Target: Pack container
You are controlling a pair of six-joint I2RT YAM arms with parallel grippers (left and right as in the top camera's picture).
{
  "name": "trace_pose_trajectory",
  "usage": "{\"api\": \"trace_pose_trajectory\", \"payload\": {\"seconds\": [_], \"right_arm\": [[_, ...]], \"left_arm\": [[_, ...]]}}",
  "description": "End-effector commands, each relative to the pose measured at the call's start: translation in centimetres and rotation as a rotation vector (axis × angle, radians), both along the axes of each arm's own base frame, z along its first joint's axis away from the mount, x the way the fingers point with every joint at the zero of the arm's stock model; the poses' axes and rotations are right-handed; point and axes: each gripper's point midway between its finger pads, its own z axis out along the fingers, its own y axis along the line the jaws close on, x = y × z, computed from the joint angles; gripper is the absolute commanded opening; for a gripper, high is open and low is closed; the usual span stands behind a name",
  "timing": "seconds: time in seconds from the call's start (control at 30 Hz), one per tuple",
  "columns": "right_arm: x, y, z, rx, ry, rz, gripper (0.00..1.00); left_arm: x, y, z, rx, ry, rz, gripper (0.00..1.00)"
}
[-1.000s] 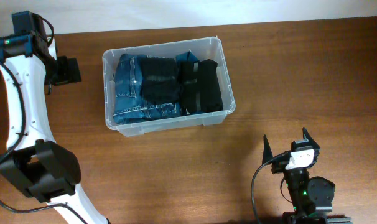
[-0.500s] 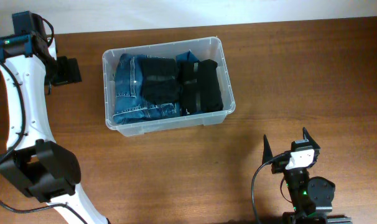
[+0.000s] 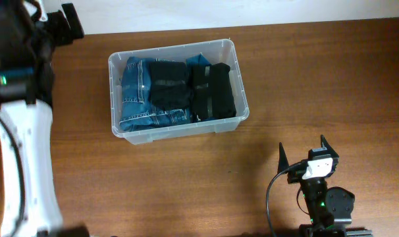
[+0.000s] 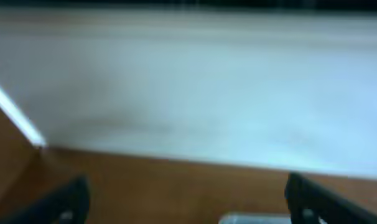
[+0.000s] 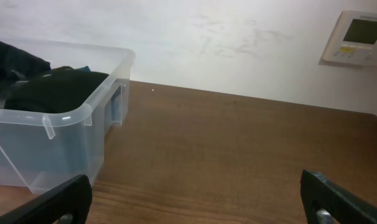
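Observation:
The clear plastic container stands on the wooden table at centre left. It holds folded blue jeans on the left and black folded garments in the middle and right. It also shows in the right wrist view. My left gripper is high at the far left back corner, away from the container; its wrist view is blurred, with fingers wide apart and nothing between them. My right gripper is open and empty near the front edge, right of the container.
A white wall runs behind the table's back edge, with a wall thermostat at the right. The left arm's white links lie along the table's left side.
My left arm has swung up and back; its gripper moved from beside the container's left end to the far back left corner. The right arm and the container have not moved.

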Motion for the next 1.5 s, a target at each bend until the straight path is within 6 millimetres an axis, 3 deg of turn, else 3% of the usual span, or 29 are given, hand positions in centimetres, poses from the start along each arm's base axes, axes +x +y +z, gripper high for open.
{"api": "trace_pose_trajectory", "payload": {"seconds": [0.0, 0.17, 0.2, 0.27, 0.4, 0.57, 0.7, 0.83, 1.07, 1.47], "right_arm": [[0.0, 0.0, -0.3, 0.009, -0.002, -0.006, 0.98], [0.0, 0.0, -0.3, 0.009, -0.002, -0.005, 0.98], [0.0, 0.0, -0.3, 0.009, -0.002, -0.005, 0.98], [0.0, 0.0, -0.3, 0.009, -0.002, -0.006, 0.98], [0.0, 0.0, -0.3, 0.009, -0.002, -0.005, 0.98], [0.0, 0.0, -0.3, 0.009, -0.002, -0.005, 0.98], [0.0, 0.0, -0.3, 0.009, -0.002, -0.006, 0.98], [0.0, 0.0, -0.3, 0.009, -0.002, -0.005, 0.98], [0.0, 0.0, -0.3, 0.009, -0.002, -0.006, 0.98], [0.0, 0.0, -0.3, 0.009, -0.002, -0.006, 0.98]], "left_arm": [[-2.1, -1.9, -3.3, -0.007, 0.004, -0.043, 0.99], [-5.9, -3.7, -8.5, -0.005, -0.022, -0.078, 0.99], [-7.3, -4.5, -11.2, -0.005, -0.025, -0.095, 0.99], [-9.1, -5.5, -14.0, -0.005, -0.031, -0.120, 0.99], [-11.9, -6.6, -16.7, -0.002, -0.100, -0.150, 0.99], [-16.9, -6.5, -20.4, 0.001, -0.173, -0.153, 1.00], [-19.4, -6.2, -21.9, 0.007, -0.233, -0.137, 0.99], [-20.6, -5.8, -22.3, 0.013, -0.282, -0.118, 0.99], [-21.6, -5.7, -23.4, 0.100, -0.263, -0.126, 0.99], [-23.4, -5.6, -27.6, 0.220, -0.088, -0.165, 0.99]]}}
